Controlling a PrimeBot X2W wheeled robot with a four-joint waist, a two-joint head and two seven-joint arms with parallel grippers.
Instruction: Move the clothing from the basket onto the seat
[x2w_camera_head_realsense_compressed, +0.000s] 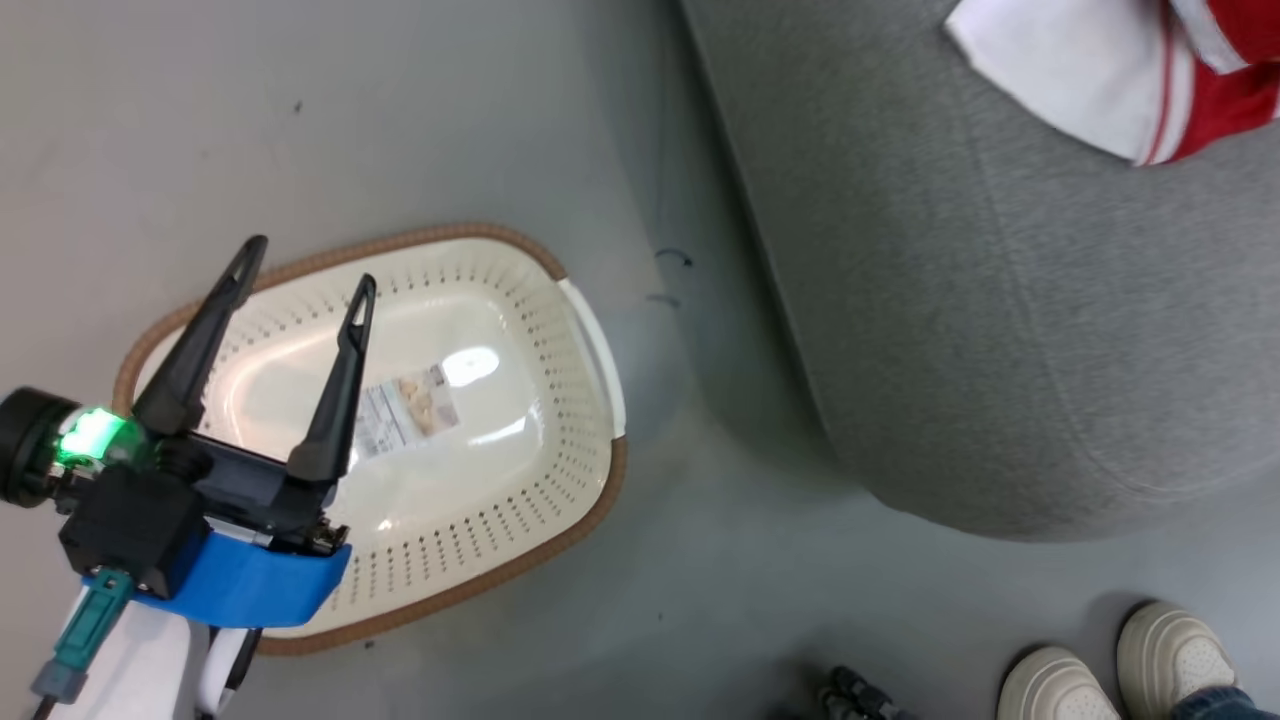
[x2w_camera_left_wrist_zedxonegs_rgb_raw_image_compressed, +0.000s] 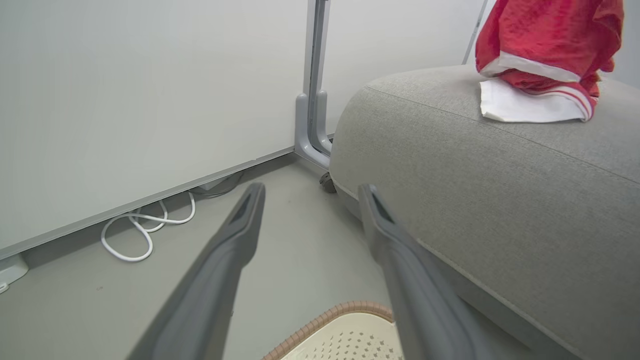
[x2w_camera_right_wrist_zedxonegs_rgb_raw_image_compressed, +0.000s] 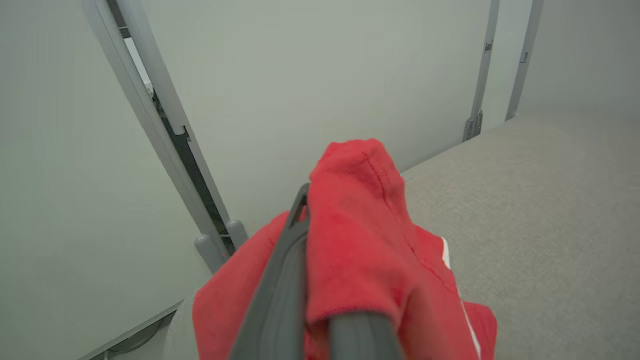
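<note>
Two garments out of basket (x2w_camera_head_realsense_compressed: 590, 500), which sits on floor beside seat (x2w_camera_head_realsense_compressed: 1000, 350). On seat lies striped one (x2w_camera_head_realsense_compressed: 1080, 80). Over seat, right gripper (x2w_camera_right_wrist_zedxonegs_rgb_raw_image_compressed: 325, 210) clamped on red one (x2w_camera_right_wrist_zedxonegs_rgb_raw_image_compressed: 360, 225): lower until cloth settles, then let go. Above basket, left gripper (x2w_camera_head_realsense_compressed: 310, 265) spread wide, nothing held.

Long dark tapered jaws, blue bracket (x2w_camera_head_realsense_compressed: 245, 590), green light (x2w_camera_head_realsense_compressed: 90, 435), white forearm (x2w_camera_head_realsense_compressed: 140, 662)
</note>
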